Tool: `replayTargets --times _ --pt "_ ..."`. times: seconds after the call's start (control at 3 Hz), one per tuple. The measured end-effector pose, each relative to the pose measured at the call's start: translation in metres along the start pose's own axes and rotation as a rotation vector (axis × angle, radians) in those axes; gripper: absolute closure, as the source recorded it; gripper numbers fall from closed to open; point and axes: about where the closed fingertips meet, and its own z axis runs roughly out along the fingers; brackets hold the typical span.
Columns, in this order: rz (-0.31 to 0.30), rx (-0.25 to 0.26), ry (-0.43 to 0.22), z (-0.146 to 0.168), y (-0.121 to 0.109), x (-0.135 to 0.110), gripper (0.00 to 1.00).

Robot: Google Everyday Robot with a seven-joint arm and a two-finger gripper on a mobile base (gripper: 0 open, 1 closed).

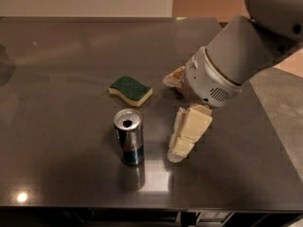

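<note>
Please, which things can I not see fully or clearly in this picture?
All in the camera view:
1. One gripper finger, right of the sponge: mostly hidden behind the arm.
2. End effector, just right of the can: whether its tip touches the table cannot be judged from this angle.
3. Arm: cut off by the top and right edges.

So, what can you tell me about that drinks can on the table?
The can is slim and metal, blue and silver with a red mark on its side, standing upright on the dark glossy table. Its silver top is open: a dark hole shows. Nothing touches it. A green and yellow sponge lies behind it, apart. The robot's cream pincer hangs close beside it, on the picture's right, pointing down at the table, with a gap between them.
</note>
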Motion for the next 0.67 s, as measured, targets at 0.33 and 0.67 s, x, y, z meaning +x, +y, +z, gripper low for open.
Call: replayTargets --times 0.33,0.67 --pt "-0.008 -0.012 -0.012 0.016 0.001 -0.005 0.00" --pt "-0.012 -0.021 -0.023 0.028 0.001 -0.010 0.00"
